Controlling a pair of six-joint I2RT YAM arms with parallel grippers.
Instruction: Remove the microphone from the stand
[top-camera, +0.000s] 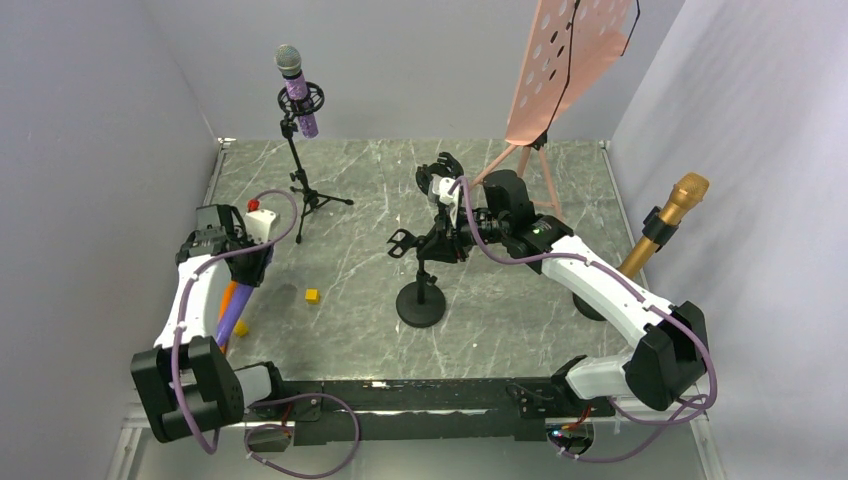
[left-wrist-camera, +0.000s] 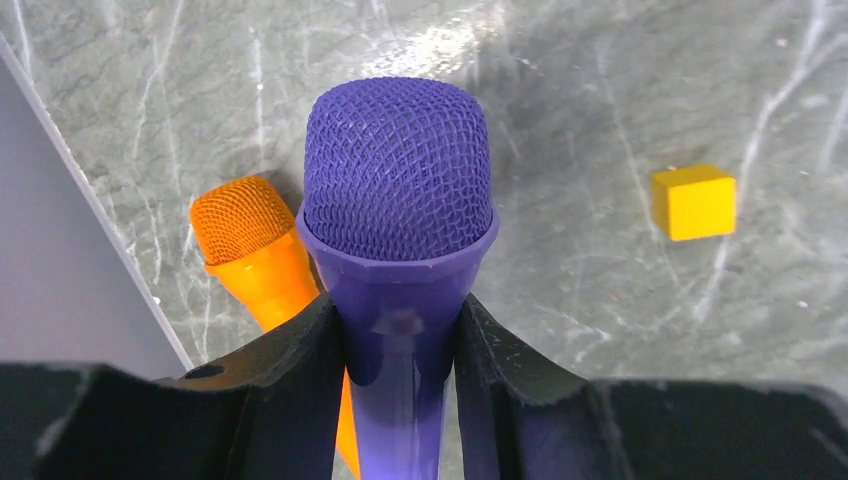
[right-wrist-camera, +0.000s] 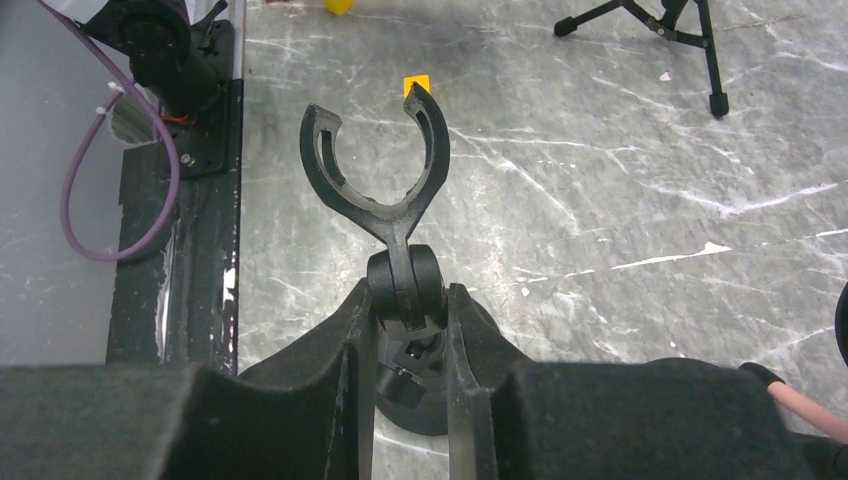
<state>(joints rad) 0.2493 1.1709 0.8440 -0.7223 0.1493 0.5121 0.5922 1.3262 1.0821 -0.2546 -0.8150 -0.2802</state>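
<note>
Beside purple microphone (left-wrist-camera: 397, 180) — orange microphone (left-wrist-camera: 245, 225)

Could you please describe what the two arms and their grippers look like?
Both the left arm and right arm have white links joined by black joints, with a purple cable looping along each. The left gripper and right gripper have flat black fingers. A small red knob sits at the left wrist.
</note>
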